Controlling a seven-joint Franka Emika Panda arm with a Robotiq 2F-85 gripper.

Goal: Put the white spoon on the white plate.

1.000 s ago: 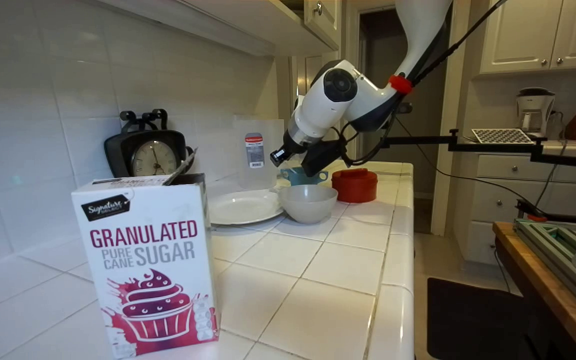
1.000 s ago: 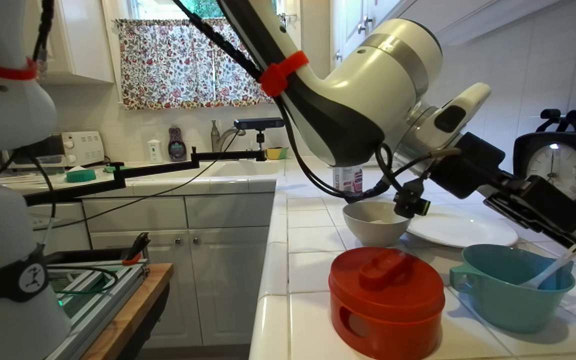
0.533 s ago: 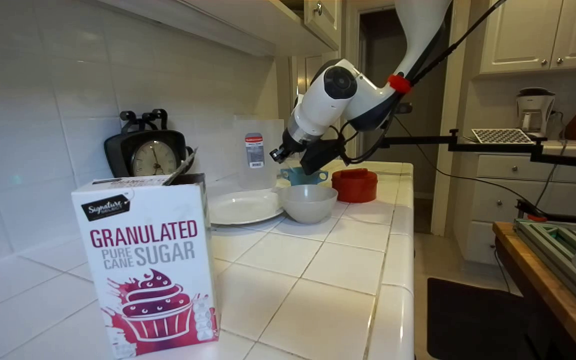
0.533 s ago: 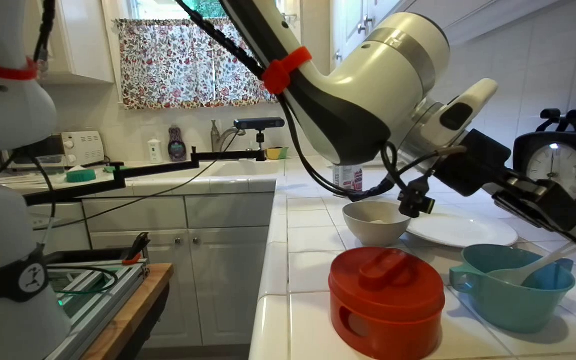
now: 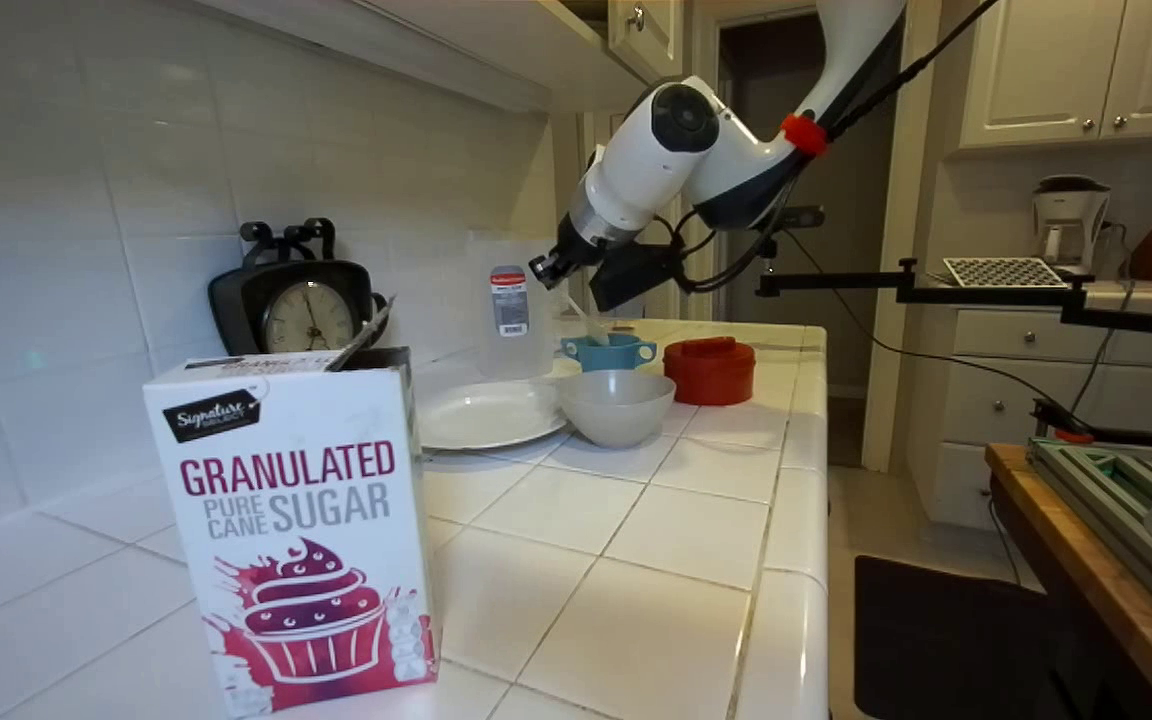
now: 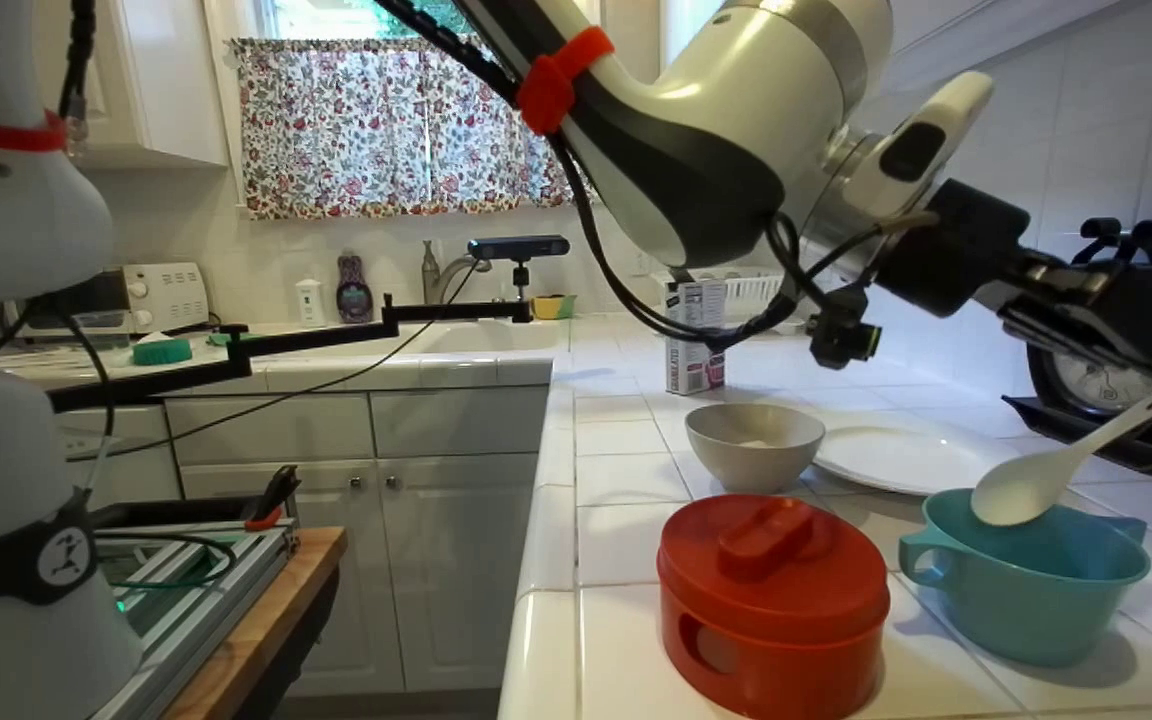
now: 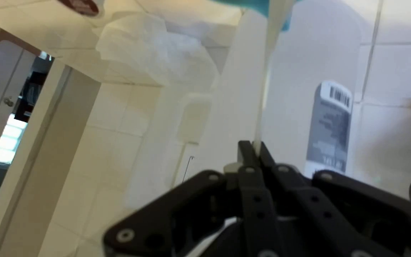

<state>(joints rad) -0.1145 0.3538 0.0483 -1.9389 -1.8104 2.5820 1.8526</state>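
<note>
My gripper is shut on the handle end of the white spoon, above and behind the teal two-handled cup. In the wrist view the spoon handle runs up from between the fingertips. The spoon hangs tilted, its bowl lowest, at the level of the cup's rim. I cannot tell whether it touches the rim. The spoon also shows in an exterior view. The white plate lies flat on the counter, and it also shows in an exterior view. It is apart from the gripper.
A greyish white bowl stands beside the plate. A red lidded container stands beside the cup. A large clear bottle stands by the wall near the gripper. A black clock and a sugar box stand beyond the plate.
The gripper has risen. The spoon has come up with it, from inside the teal cup to its rim level and above. The plate, bowl and containers have not moved.
</note>
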